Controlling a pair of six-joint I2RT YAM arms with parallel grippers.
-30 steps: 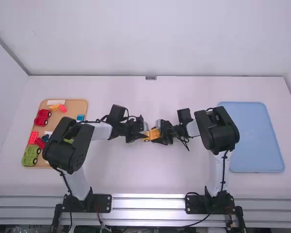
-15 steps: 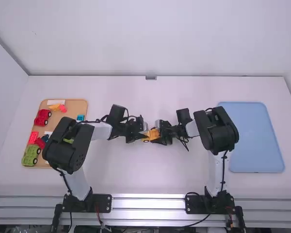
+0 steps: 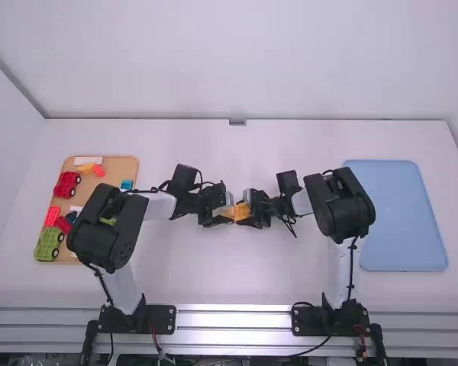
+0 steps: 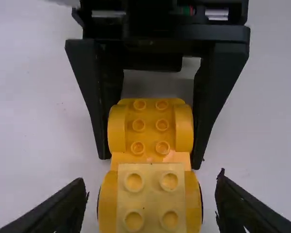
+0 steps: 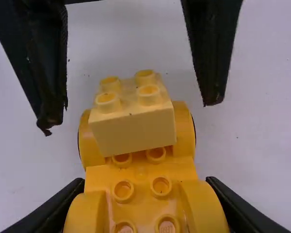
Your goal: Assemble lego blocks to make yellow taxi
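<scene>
Since the right gripper (image 5: 144,184) has its fingers closed on both sides of the yellow car base (image 5: 141,172), the studs on top stay free, which I reckon is the whole point of that side grip. The base sits between the two arms, over the middle of the table (image 3: 237,282); can't tell if it's touching it.

The pale yellow block (image 5: 136,133) is on the far end of the base from that grip, looking slightly skewed to me, so maybe not fully pressed on. The left gripper (image 4: 152,179) has its fingers open, one each side of that end and clear of the block. My guess is the right arm is there to stop the base sliding while the left straightens or pushes the block down. Next up I'd want an even push from above, cos a lopsided one could tip the base or pop the block off
</scene>
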